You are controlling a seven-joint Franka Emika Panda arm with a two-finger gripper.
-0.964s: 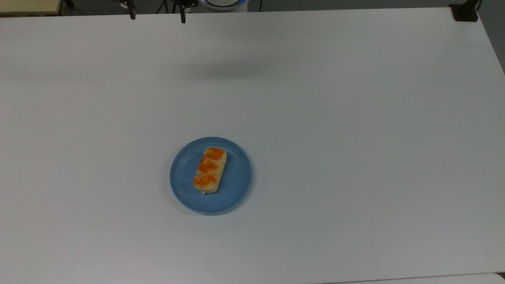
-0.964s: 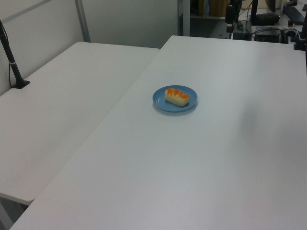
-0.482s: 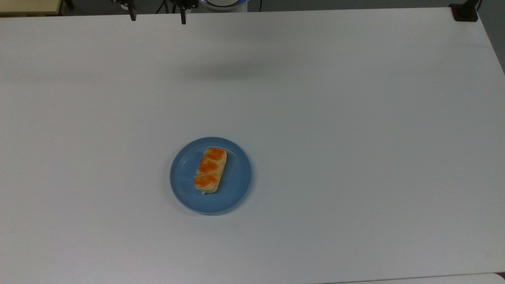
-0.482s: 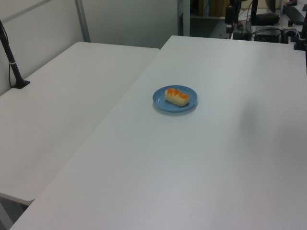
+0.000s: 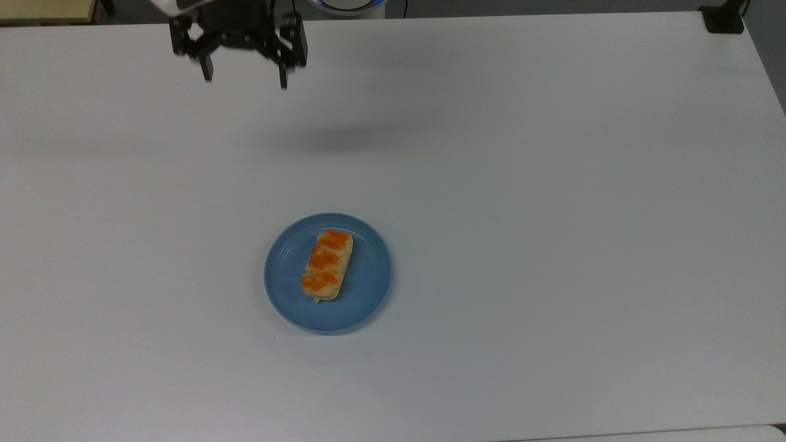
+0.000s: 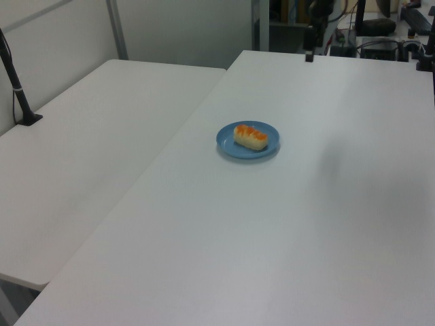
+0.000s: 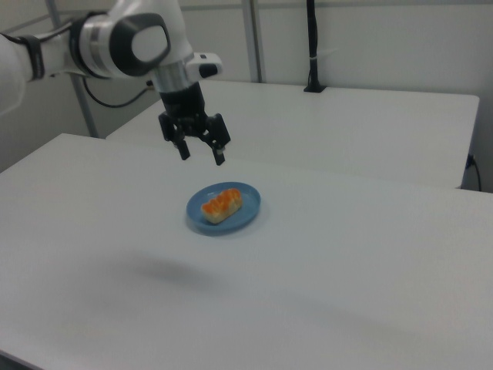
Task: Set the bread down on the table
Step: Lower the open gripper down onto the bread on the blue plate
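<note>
Lying lengthwise on the round blue plate [image 5: 288,288], the small oblong pale-tan bread [image 5: 327,265] with three orange glazed patches is sitting near the middle of the large plain white table [image 5: 552,184]. The black two-finger gripper [image 5: 245,77] is hanging in the air with jaws spread apart and empty, well apart from the bread, toward the top view's upper left; its height is hard to judge there.
</note>
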